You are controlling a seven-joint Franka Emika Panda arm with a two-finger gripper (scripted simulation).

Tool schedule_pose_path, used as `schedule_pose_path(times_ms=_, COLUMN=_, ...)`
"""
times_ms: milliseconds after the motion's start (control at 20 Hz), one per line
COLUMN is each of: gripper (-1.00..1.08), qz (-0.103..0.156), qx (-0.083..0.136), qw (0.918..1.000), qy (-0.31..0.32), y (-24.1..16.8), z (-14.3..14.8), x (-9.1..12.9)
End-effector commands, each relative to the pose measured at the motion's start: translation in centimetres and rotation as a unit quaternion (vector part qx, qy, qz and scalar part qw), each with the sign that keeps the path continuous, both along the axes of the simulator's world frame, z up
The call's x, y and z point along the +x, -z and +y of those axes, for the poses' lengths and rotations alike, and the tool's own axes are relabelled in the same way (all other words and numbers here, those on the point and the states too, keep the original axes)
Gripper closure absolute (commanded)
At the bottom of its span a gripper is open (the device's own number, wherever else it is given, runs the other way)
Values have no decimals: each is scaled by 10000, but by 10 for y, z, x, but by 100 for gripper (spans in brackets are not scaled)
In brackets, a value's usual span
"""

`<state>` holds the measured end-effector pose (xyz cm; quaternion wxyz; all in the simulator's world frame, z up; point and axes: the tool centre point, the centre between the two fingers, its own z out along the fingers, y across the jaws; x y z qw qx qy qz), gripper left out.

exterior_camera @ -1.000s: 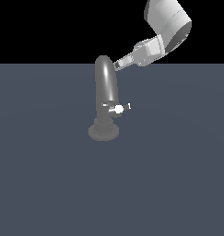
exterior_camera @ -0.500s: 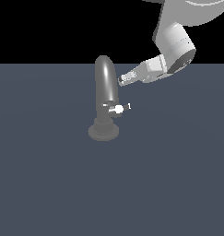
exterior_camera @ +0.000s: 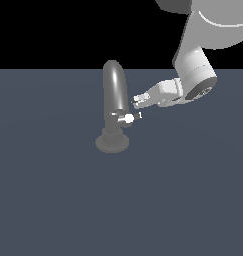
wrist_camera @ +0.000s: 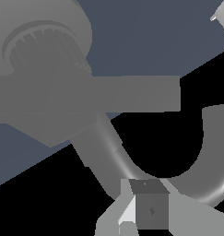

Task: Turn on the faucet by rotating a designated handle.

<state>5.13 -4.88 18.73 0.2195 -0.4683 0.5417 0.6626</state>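
The faucet (exterior_camera: 114, 95) is a shiny grey tube, curved over at its top, on a round base (exterior_camera: 112, 143). Its handle (exterior_camera: 128, 118) is a short lever with a white tip, sticking out of the lower stem toward the exterior view's right. My gripper (exterior_camera: 135, 102) hangs just above that tip, close beside the tube, with its fingers together and nothing between them. In the wrist view the fingertips (wrist_camera: 148, 209) lie in front of the curved tube (wrist_camera: 210, 156), the ridged base (wrist_camera: 39, 41) shows behind, and a flat grey bar (wrist_camera: 109, 94) crosses from the stem.
The faucet stands alone on a flat dark blue-grey floor (exterior_camera: 183, 200). My white arm (exterior_camera: 195, 75) comes down from the exterior view's upper right.
My gripper has dropped from beside the tube's curved top to just above the handle's white tip. The faucet and handle have not moved.
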Motion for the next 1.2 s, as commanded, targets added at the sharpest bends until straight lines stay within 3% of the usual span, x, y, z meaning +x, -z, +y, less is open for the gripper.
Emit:
schedule_pose_path(times_ms=0, gripper=108, qz=120, qx=37, qw=9999, qy=109, y=7, z=-1, x=-1)
schedule_pose_path(times_ms=250, gripper=108, qz=224, qx=70, qw=9995, qy=202, y=14, z=-2, x=-3)
schedule_pose_path(times_ms=750, gripper=108, qz=188, qx=63, qw=9997, qy=173, y=11, z=-1, x=-3)
schedule_pose_path(times_ms=1150, gripper=108, qz=188, qx=63, qw=9997, qy=173, y=29, z=-8, x=-22)
